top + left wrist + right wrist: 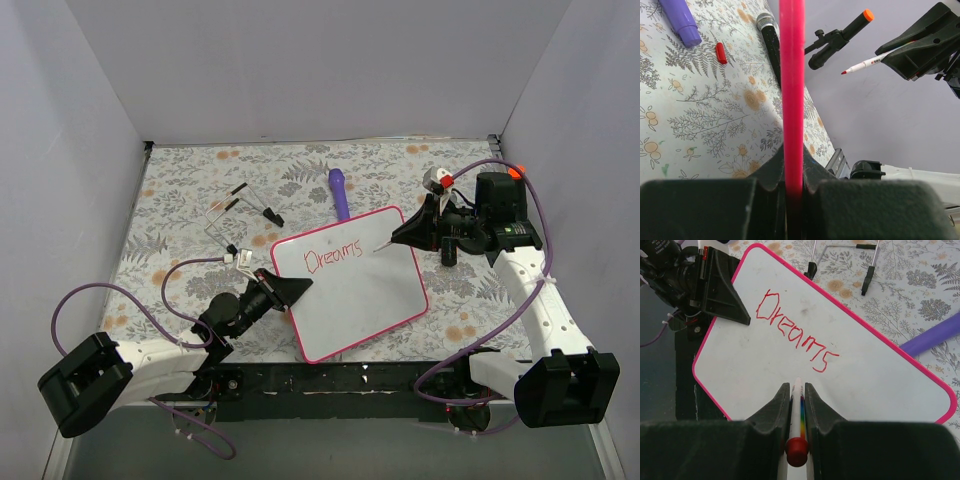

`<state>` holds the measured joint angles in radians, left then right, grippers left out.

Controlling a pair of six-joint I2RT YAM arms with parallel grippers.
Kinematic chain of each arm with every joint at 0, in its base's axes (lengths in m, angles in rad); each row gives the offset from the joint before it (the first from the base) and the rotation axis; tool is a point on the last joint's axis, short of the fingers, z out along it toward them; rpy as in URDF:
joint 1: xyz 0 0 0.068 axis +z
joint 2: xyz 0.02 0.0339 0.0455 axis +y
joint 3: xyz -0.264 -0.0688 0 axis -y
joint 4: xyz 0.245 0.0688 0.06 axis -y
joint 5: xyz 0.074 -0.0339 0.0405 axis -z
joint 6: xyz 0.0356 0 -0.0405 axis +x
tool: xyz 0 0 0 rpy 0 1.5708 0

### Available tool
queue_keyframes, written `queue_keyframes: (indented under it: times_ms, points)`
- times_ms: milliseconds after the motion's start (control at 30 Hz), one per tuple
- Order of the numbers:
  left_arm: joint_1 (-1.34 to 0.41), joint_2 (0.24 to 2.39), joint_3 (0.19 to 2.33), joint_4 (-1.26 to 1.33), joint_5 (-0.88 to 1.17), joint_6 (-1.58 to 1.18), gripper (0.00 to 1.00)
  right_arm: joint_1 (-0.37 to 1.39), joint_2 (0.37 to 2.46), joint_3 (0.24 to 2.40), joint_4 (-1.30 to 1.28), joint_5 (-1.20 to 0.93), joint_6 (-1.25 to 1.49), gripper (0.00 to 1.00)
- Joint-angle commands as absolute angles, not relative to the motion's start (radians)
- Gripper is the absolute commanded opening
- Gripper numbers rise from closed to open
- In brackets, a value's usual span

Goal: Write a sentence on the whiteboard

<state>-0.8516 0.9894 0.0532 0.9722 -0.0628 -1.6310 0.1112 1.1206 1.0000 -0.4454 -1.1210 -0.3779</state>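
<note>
Pink-framed whiteboard (350, 282), set askew over the flowered surface (180, 200) between the two arms. Seems propped up by its left side; cannot tell whether any corner rests down. Bears one red word so far, "Dreams" (335, 260), the start of the sentence, along the upper left. Most of the white is bare.

Left claw (290, 288): clamped together on the board's left frame, which shows edge-on as a pink bar between the fingers in the left wrist view. Right claw (405, 237): closed on a thin white marker (798, 405), red butt toward the camera, tip aimed just past the "s". Cannot tell whether the tip touches.

Looks light, thin and stiff, with a slick face, so likely to pivot or flex away under pen pressure. Best taken by the frame at an edge clear of the writing, never across the white, since fresh ink probably smears. A single grip on one side probably leaves the far corner free to swing, which calls for light strokes. Marker slim and smooth, apt to slide in the grip if pressed hard.

Just beyond the far edge: a purple stick (338, 190). Further left: a wire stand (235, 215).
</note>
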Motion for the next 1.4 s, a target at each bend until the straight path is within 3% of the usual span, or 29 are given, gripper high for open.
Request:
queue_keyframes:
  times_ms: [0, 400, 733, 1367]
  points:
    - [-0.844, 0.953, 0.075, 1.149, -0.058, -1.674, 0.0, 0.104, 1.1, 0.999, -0.414, -1.12, -0.384, 0.01]
    - [-0.844, 0.936, 0.094, 1.098, -0.052, -1.674, 0.0, 0.086, 1.101, 1.022, -0.382, -0.902, -0.359, 0.01]
    - [-0.844, 0.933, 0.103, 1.052, -0.103, -1.698, 0.0, 0.023, 1.164, 1.042, -0.298, -0.942, -0.354, 0.01]
    - [-0.844, 0.985, 0.126, 1.061, -0.083, -1.689, 0.0, 0.225, 1.261, 0.999, -0.19, -0.761, -0.328, 0.01]
